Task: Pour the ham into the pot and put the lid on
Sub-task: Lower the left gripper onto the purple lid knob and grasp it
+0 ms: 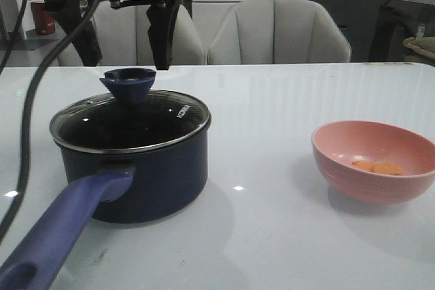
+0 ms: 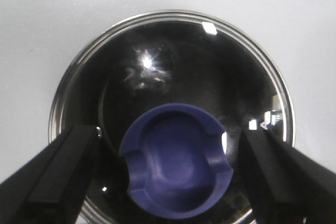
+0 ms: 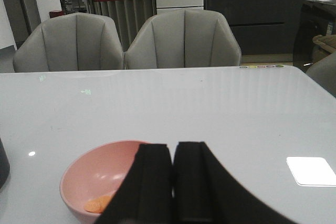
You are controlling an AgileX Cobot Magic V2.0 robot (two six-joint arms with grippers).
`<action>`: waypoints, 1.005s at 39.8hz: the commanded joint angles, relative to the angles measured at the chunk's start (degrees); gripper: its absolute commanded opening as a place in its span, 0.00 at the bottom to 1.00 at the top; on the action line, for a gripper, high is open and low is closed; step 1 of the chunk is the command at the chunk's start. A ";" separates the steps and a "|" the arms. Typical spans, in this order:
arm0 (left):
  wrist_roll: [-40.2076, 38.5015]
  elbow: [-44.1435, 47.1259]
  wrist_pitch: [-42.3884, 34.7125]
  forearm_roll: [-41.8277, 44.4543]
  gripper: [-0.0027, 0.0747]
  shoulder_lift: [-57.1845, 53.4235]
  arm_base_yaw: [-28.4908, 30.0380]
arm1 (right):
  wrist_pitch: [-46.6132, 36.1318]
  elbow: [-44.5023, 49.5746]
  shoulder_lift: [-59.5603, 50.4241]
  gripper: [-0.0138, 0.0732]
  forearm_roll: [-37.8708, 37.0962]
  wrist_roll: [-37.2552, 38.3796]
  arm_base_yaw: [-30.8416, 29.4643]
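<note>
The dark navy pot (image 1: 136, 168) stands at the left of the table, its long purple-blue handle (image 1: 61, 232) pointing toward the front. The glass lid (image 1: 166, 117) with its purple-blue knob (image 1: 128, 84) sits on the pot. My left gripper (image 1: 126, 49) hangs open above the knob, not touching it; in the left wrist view its fingers (image 2: 58, 177) stand on either side of the knob (image 2: 176, 169). The ham (image 1: 378, 166), two orange slices, lies in the pink bowl (image 1: 374, 161) at the right. My right gripper (image 3: 173, 150) is shut and empty, near the bowl (image 3: 94, 177).
Two grey chairs (image 1: 279, 32) stand behind the table's far edge. A black cable (image 1: 27, 120) hangs down at the left beside the pot. A white square patch (image 3: 311, 170) lies on the table to the right of the bowl.
</note>
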 commanded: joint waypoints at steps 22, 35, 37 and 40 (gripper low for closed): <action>-1.68 -3.04 3.61 -2.65 0.73 2.50 -0.30 | -5.03 0.45 -1.16 0.33 -0.69 -0.16 -0.23; -1.68 -3.04 3.97 -2.65 0.23 2.50 -0.30 | -5.03 0.45 -1.16 0.33 -0.69 -0.16 -0.23; -1.68 -3.04 4.06 -2.65 0.20 2.50 -0.30 | -5.03 0.45 -1.16 0.33 -0.69 -0.16 -0.23; -1.68 -3.15 4.58 -2.17 0.19 2.50 -0.30 | -5.03 0.45 -1.16 0.33 -0.69 -0.16 -0.23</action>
